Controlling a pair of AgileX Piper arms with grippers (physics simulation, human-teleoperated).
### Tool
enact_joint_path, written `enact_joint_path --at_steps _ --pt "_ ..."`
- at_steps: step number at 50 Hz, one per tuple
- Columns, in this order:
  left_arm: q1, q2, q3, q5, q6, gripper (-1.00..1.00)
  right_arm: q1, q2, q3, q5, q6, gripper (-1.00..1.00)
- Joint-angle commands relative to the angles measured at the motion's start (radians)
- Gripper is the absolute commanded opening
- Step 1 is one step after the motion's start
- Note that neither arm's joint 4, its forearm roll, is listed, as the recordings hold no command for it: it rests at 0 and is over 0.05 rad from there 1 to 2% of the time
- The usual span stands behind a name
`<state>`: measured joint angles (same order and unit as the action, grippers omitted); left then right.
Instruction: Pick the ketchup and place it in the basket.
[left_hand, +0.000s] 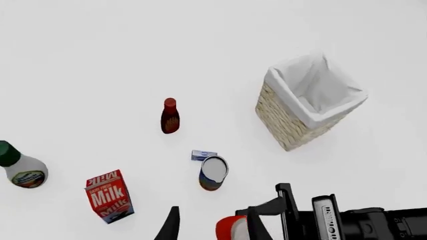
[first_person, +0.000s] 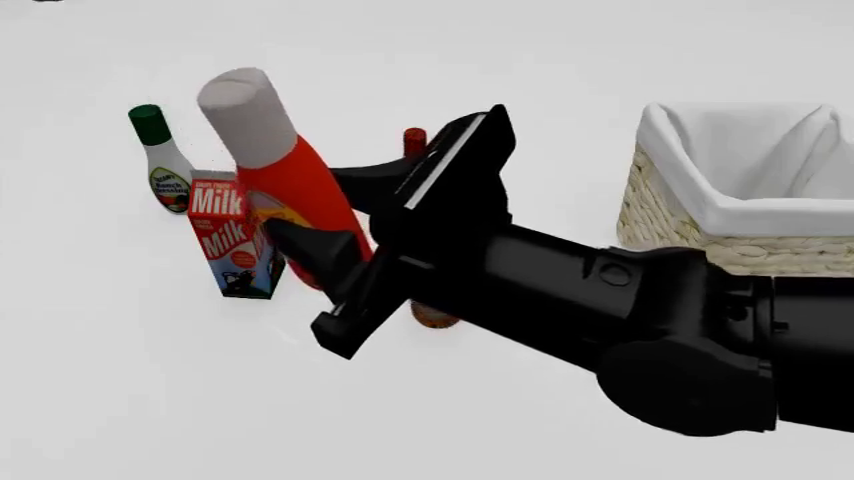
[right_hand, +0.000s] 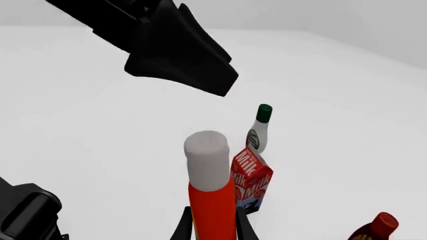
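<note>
The ketchup (first_person: 287, 170), an orange-red bottle with a white cap, hangs tilted above the table, with my right gripper (first_person: 300, 238) shut on its lower body. In the right wrist view the ketchup (right_hand: 212, 200) rises between the right gripper's (right_hand: 213, 227) two fingers. The wicker basket (first_person: 681, 220) with white lining stands on the right, apart from the bottle. My left gripper (left_hand: 213, 231) hovers high over the scene, open and holding nothing. Far below it are the basket (left_hand: 293, 120) and the ketchup's cap (left_hand: 230, 229).
A milk carton (first_person: 234, 235) stands just left of the held bottle. A white bottle with a green cap (first_person: 163, 160) is farther left. A dark red bottle (left_hand: 170, 116), a can (left_hand: 213, 172) and a small blue box (left_hand: 203, 155) stand between carton and basket.
</note>
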<state>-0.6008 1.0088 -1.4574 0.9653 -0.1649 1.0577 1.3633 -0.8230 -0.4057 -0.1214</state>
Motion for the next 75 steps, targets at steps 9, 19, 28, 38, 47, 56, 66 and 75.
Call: enact_joint_path --at_steps 9,19,28,38,47,56,66,75 --pt "0.115 -0.090 0.080 -0.095 -0.020 1.00 -0.059 -0.088 -0.019 0.056 0.005 -1.00" --pt "0.160 -0.130 0.167 -0.159 -0.034 1.00 -0.098 -0.128 -0.032 0.090 -0.001 -1.00" --pt "0.211 -0.152 0.276 -0.242 -0.054 1.00 -0.155 -0.163 -0.063 0.129 0.003 -1.00" --pt "0.253 -0.181 0.371 -0.339 -0.040 1.00 -0.250 -0.189 -0.090 0.152 0.022 -1.00" --pt "0.330 -0.184 0.473 -0.461 -0.014 1.00 -0.350 -0.180 -0.141 0.191 0.030 -1.00" --pt "0.388 -0.185 0.534 -0.558 0.018 1.00 -0.496 -0.136 -0.203 0.210 0.049 -1.00" --pt "0.435 -0.202 0.588 -0.628 0.021 1.00 -0.616 -0.136 -0.173 0.164 0.055 -1.00" --pt "0.503 -0.250 0.643 -0.701 0.048 1.00 -0.717 -0.147 -0.136 0.109 0.092 -1.00"
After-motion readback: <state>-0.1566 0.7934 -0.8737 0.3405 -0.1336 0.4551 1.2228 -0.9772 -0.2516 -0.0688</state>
